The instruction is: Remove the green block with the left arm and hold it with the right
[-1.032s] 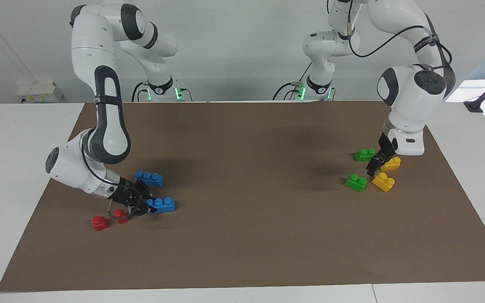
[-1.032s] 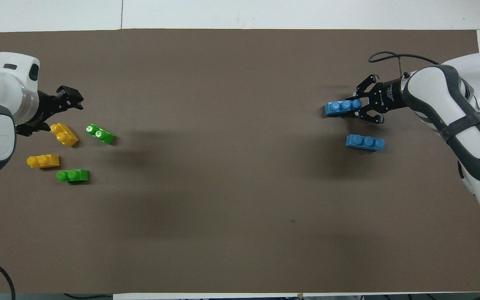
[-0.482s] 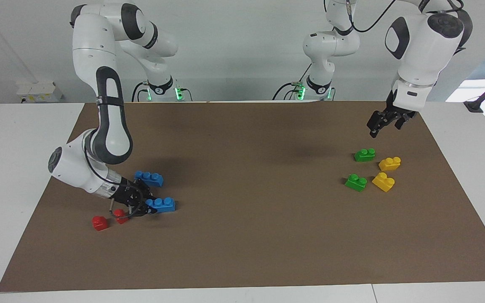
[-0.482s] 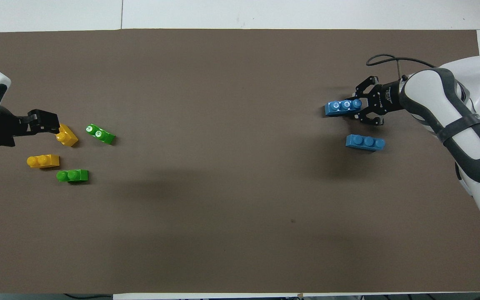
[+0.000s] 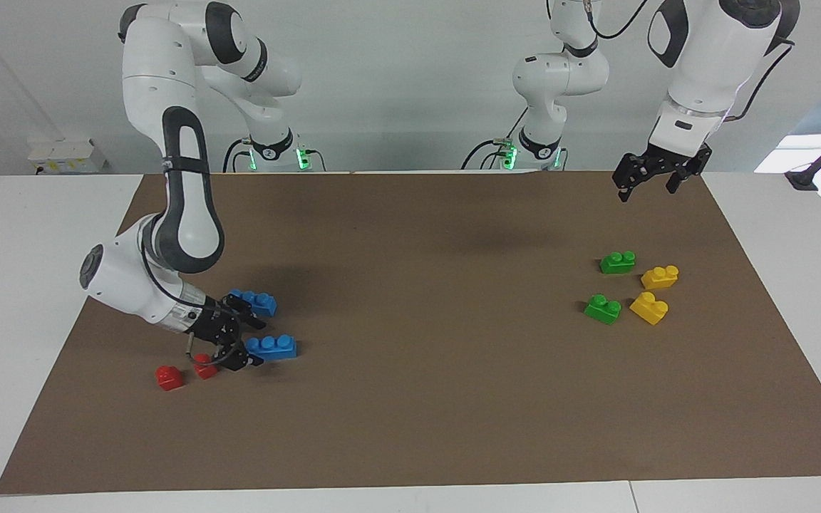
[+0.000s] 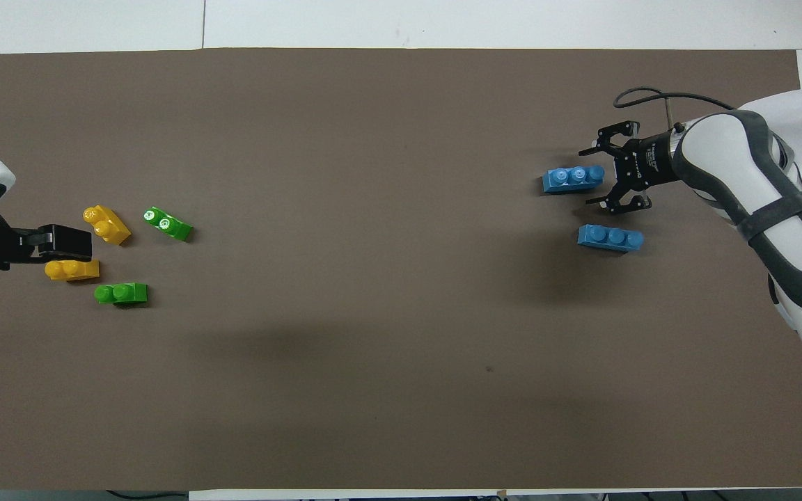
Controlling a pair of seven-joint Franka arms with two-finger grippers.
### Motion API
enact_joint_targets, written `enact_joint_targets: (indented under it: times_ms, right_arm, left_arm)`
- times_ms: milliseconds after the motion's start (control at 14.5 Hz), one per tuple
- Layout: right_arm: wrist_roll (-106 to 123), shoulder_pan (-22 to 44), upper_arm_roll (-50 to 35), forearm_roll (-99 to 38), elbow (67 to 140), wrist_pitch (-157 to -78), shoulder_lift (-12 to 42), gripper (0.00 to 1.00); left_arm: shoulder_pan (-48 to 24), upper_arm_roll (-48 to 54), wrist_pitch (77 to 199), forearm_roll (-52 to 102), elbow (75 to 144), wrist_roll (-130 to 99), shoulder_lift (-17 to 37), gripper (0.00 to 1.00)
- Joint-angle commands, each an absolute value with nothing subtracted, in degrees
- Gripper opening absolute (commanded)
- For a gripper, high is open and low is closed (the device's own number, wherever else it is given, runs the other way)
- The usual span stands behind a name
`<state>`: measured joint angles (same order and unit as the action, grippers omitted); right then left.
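No containers. Counts: 2 green blocks [image 5: 617,262] [image 5: 602,308], 2 yellow bricks [image 5: 660,276], 2 blue bricks [image 5: 272,347], 2 red bricks [image 5: 169,377]. Left gripper [image 5: 656,173] open, raised; right gripper [image 5: 248,340] spread, beside blue.

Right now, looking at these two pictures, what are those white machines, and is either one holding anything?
They are two robot arms, each ending in a black two-finger gripper. One picture faces them across the table; the other looks down from above their own end.

On the brown mat lie toy bricks: two green blocks beside two yellow bricks, and at the other end two blue bricks and two small red pieces.

Nothing is held. The left gripper hangs open and empty, high over the yellow bricks. The right gripper is low, with its open fingers either side of one blue brick's end, not clamping it.
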<state>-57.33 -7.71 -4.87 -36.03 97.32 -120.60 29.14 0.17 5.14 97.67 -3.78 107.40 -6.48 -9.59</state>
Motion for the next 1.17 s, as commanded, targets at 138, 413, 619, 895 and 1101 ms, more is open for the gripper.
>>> enact_joint_targets:
  times_ms: [138,413,619,895,1101]
  right_arm:
    - [-58.01,-8.70,-4.92,-34.63,98.09,-115.68,24.27,0.94]
    - [-59.41,-8.96,-4.48,-32.18,98.09,-111.98,19.79,0.94]
    - [-59.07,-9.58,-4.48,-30.16,98.00,-110.31,17.06,0.95]
    - [-58.27,-9.49,-4.75,-25.40,96.25,-107.06,12.93,0.96]
    - [-53.20,-9.23,-4.75,-24.44,95.63,-105.65,8.72,0.96]
  left_arm:
    - [0.96,4.22,98.61,-1.85,109.25,-5.88,-11.34,1.00]
    - [2.11,4.31,99.49,-1.85,107.41,-6.33,-7.84,1.00]
    - [2.20,4.31,99.14,-1.85,107.31,-6.24,-8.08,1.00]
    - [2.37,4.13,99.84,-0.53,107.14,-6.33,-8.26,1.00]
    - [2.37,4.04,101.25,2.19,105.66,-8.51,-7.65,1.00]
